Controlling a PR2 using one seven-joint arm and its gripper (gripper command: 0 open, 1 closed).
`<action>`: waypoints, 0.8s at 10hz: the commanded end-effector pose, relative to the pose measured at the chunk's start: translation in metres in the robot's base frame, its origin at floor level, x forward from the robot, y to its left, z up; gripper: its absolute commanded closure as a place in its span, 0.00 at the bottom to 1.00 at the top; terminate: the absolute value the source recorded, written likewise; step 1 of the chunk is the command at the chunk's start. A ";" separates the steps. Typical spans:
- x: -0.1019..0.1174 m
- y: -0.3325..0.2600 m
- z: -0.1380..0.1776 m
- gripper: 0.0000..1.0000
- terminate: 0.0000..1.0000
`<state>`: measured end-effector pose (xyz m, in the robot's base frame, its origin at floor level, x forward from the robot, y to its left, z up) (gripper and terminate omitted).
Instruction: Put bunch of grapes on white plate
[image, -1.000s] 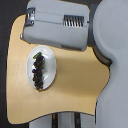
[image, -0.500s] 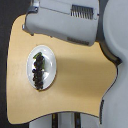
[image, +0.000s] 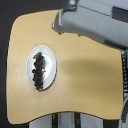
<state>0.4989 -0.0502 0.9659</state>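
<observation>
While the bunch of grapes (image: 38, 69) lies inside the white plate (image: 48, 54), the robot arm (image: 95, 22) occupies the upper part of the exterior view, well apart from both. The plate rests on a light wooden table (image: 85, 80) with rounded corners, toward the exterior view's left, and appears as an upright oval from this camera. The grapes form a dark, elongated cluster running along the plate's long axis, with a greenish bit at the upper end; the cluster's lower end reaches the rim, with bare white showing on every other side.

The arm is a broad grey body that enters from the upper corner on the exterior view's right and slopes down toward the middle of the top edge. Its near end, a blunt grey block (image: 62, 21), hangs over the far edge of the table. The gripper cannot be made out as separate fingers in this view, so whether the jaws stand apart or together cannot be told. Nothing is seen held at the arm's end.

Nothing lies between the arm and the plate; only bare tabletop separates them. A soft shadow darkens the wood across the middle of the table. Beyond the table the surroundings are dark, a dim vertical structure (image: 123, 85) runs down the edge on the exterior view's right, and pale supports (image: 67, 121) show below the table's near edge.
</observation>
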 end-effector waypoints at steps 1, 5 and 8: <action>0.003 -0.146 0.014 0.00 0.00; 0.016 -0.210 0.015 0.00 0.00; 0.007 -0.245 0.005 0.00 0.00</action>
<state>0.5072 -0.2403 0.9799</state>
